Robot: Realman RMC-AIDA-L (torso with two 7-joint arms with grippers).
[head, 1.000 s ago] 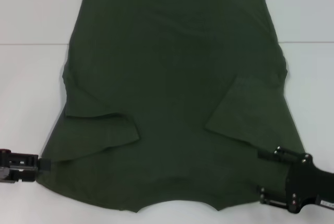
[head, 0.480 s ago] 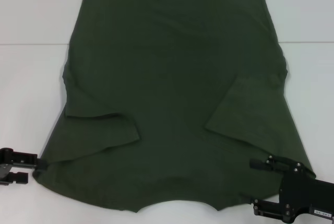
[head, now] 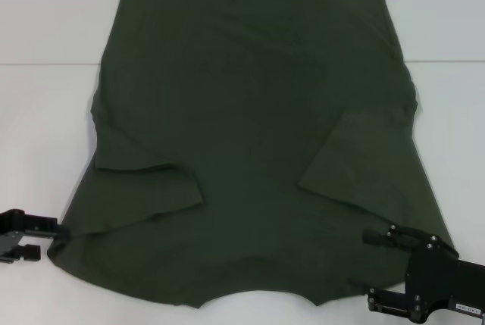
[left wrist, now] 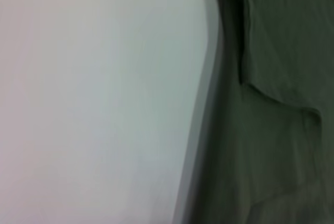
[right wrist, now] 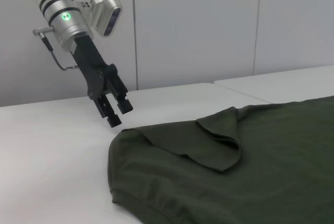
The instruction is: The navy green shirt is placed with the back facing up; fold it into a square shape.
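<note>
Left pincer (right wrist: 116, 114) hovers beside navy green shirt (head: 250, 113), collar nearest.

1. One large dark olive-green short-sleeved cotton shirt (head: 250, 135) is counted, spread flat; it is the only cloth seen.
2. Two short sleeves are counted on it, a left sleeve (head: 148, 192) and a right sleeve (head: 364, 162), each folded inward onto the body.
3. Two black robot grippers are counted: the left gripper (head: 42, 235) and the right gripper (head: 371, 264).
4. One white table (head: 45, 113) is counted beneath.
</note>
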